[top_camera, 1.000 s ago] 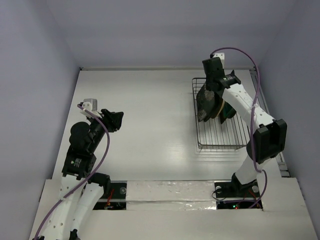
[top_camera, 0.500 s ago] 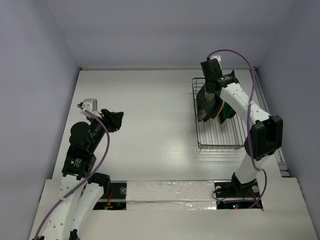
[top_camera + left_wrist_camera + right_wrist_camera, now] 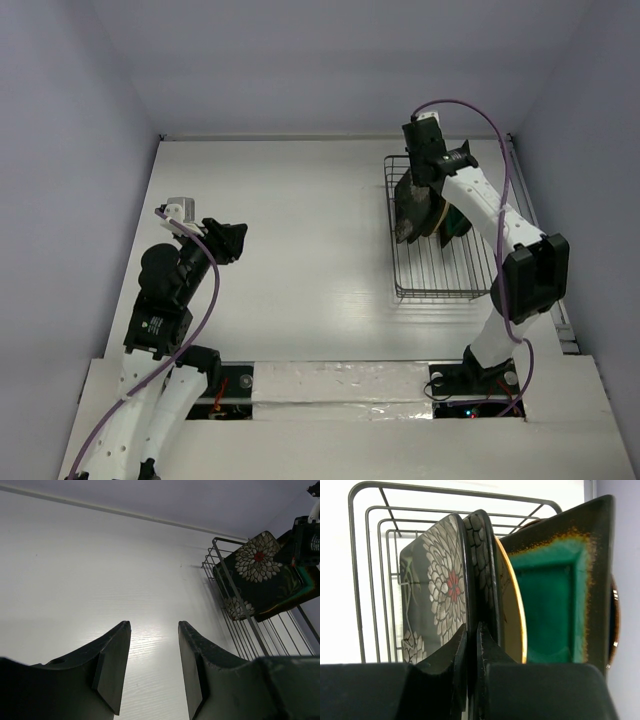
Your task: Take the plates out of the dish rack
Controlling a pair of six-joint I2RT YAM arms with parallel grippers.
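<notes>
The dish rack (image 3: 440, 272) stands at the right of the table with the plates upright in its far end. In the right wrist view the black square plate with white flowers (image 3: 440, 595) is leftmost. Then come a dark plate with a grey scale-like pattern, the cream round plate (image 3: 512, 605), the dark square plate with teal centre (image 3: 550, 605) and a sliver of a round rim (image 3: 615, 620). My right gripper (image 3: 472, 630) is shut on the flowered plate's near edge, over the rack (image 3: 425, 180). My left gripper (image 3: 154, 630) is open and empty, low at the table's left (image 3: 232, 240).
The rack's wire wall (image 3: 370, 580) rises just left of the flowered plate. The near half of the rack holds no plates. White table (image 3: 300, 230) lies between the arms. Walls close in the back and both sides.
My right arm's elbow has shifted slightly while the wrist stays over the rack's far end. The plates and the left arm have not visibly moved.
</notes>
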